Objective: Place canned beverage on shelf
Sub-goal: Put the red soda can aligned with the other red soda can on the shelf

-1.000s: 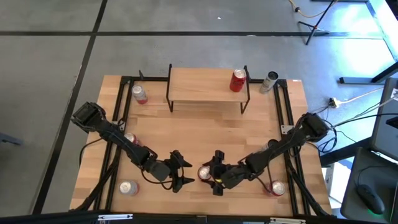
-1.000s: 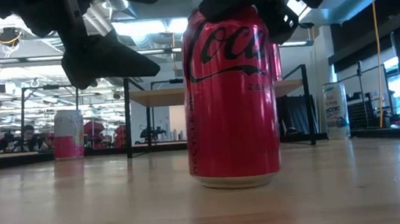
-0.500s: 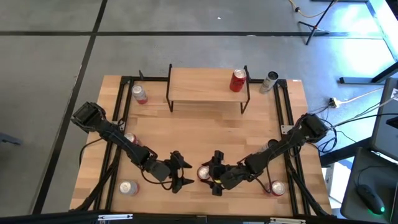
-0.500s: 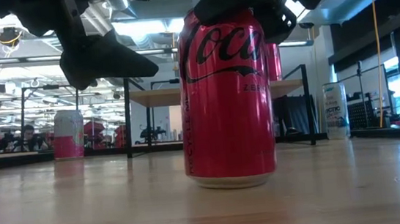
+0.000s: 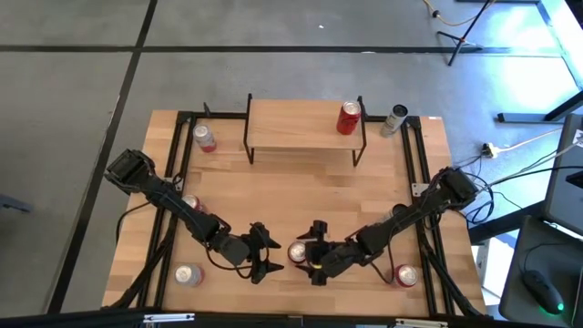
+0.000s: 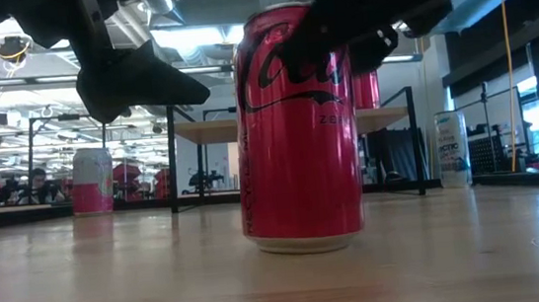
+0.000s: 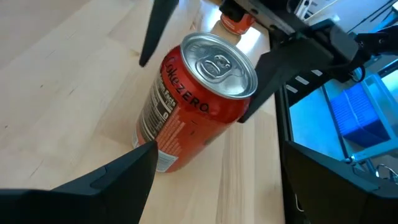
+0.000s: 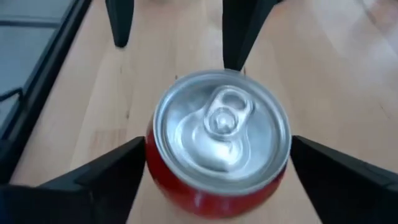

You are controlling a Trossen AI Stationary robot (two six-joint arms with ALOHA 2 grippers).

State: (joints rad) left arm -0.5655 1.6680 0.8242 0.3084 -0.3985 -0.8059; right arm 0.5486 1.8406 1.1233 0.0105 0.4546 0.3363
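Note:
A red Coke Zero can (image 5: 298,252) stands upright on its base on the tabletop near the front edge; it fills the low view (image 6: 295,129). My right gripper (image 5: 312,251) is open, its two fingers (image 8: 93,180) on either side of the can. My left gripper (image 5: 271,251) is open and empty, just left of the can, pointing at it. The shelf (image 5: 305,123) stands at the far middle on thin black legs, with one red can (image 5: 348,118) upright on its right end. My right gripper comes at the can from above, from the table's right. Its near finger (image 7: 292,68) lies against the can's upper side wall (image 7: 239,109). Whether the far finger (image 7: 155,31) touches the can I cannot tell. The can stands upright with its base on the table.
More cans stand around: a pink-and-white one (image 5: 205,138) left of the shelf, a grey one (image 5: 396,118) right of it, one at the near left (image 5: 189,273) and one at the near right (image 5: 405,273). Black frame rails run along both table sides.
The can has slid a little toward the table's left edge, staying upright. My right gripper has hardly moved.

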